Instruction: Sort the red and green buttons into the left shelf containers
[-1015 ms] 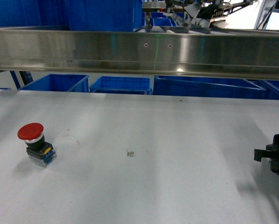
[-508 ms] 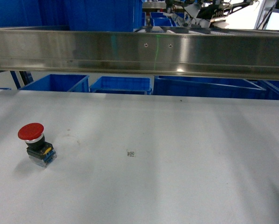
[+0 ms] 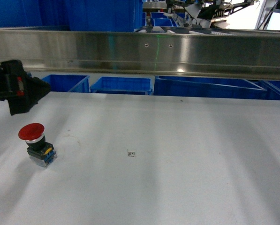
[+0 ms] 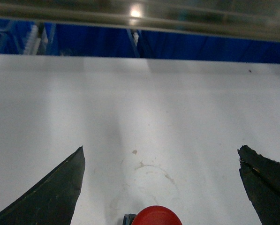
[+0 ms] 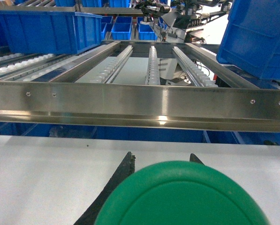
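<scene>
The red button (image 3: 36, 144) stands upright on the white worktop (image 3: 177, 164), and everything here is placed against it. The left hand (image 4: 163, 187) hovers just behind and above it, fingers spread wide and touching nothing; it is best lowered straight so both fingers straddle the black collar under the cap. The green button (image 5: 182, 194) is seen pinched in the right hand (image 5: 161, 161). Beyond the red button, past the steel rail (image 3: 144, 51), blue bins (image 3: 121, 85) are seen.

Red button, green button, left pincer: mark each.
Red button (image 3: 31, 131), head view, on its cap.
Green button (image 5: 182, 197), right wrist view, on its cap.
Left pincer (image 4: 161, 187), left wrist view, between its open fingertips.
</scene>
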Available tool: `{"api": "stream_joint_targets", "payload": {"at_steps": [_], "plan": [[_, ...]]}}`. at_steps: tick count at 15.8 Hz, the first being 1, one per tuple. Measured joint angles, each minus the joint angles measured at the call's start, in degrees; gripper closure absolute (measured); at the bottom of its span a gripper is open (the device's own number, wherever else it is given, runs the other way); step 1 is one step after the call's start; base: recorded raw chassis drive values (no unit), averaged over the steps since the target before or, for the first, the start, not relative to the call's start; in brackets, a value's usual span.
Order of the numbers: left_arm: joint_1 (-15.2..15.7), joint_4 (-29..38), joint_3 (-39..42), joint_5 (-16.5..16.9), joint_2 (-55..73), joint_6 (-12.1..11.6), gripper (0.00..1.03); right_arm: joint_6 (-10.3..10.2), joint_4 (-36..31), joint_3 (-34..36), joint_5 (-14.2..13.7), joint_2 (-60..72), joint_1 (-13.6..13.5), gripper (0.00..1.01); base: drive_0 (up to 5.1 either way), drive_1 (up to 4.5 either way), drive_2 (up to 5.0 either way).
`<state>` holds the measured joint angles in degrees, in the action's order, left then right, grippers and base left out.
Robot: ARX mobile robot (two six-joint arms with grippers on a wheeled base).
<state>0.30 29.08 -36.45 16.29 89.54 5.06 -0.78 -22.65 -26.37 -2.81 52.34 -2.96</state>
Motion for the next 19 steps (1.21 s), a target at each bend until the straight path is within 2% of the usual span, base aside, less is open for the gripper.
{"api": "stream_joint_targets", "payload": {"at_steps": [2, 3, 6, 10, 12, 17, 19], "plan": [[-2.0, -1.0, -2.8, -1.9, 6.3, -1.4, 0.05, 0.0, 0.2, 0.0, 0.0, 0.1, 0.0, 0.74, 0.0, 0.00, 0.0], [-3.1, 1.2, -3.1, -4.1, 9.6, -2.9, 0.05, 0.0, 0.1, 0.0, 0.0, 0.1, 0.0, 0.74, 0.0, 0.00, 0.0], [-4.8, -1.2, -2.9, -5.3, 13.0, -5.6, 0.05, 0.0, 0.2, 0.0, 0.0, 0.1, 0.0, 0.74, 0.0, 0.00, 0.0], [-4.4, -1.0, -3.2, -6.7, 17.9, -7.1, 0.05, 0.0, 0.1, 0.0, 0.0, 0.1, 0.0, 0.75, 0.0, 0.00, 0.0], [-3.9, 0.8, -3.6, -7.2, 19.7, -8.6, 0.06, 0.0, 0.1, 0.0, 0.0, 0.1, 0.0, 0.75, 0.0, 0.00, 0.0], [-2.5, 4.1, -3.7, -7.7, 21.3, -9.7, 0.57, 0.0, 0.2, 0.0, 0.0, 0.1, 0.0, 0.75, 0.0, 0.00, 0.0], [-2.6, 5.7, -2.7, -7.7, 21.3, -9.9, 0.59, 0.0, 0.1, 0.0, 0.0, 0.1, 0.0, 0.75, 0.0, 0.00, 0.0]]}}
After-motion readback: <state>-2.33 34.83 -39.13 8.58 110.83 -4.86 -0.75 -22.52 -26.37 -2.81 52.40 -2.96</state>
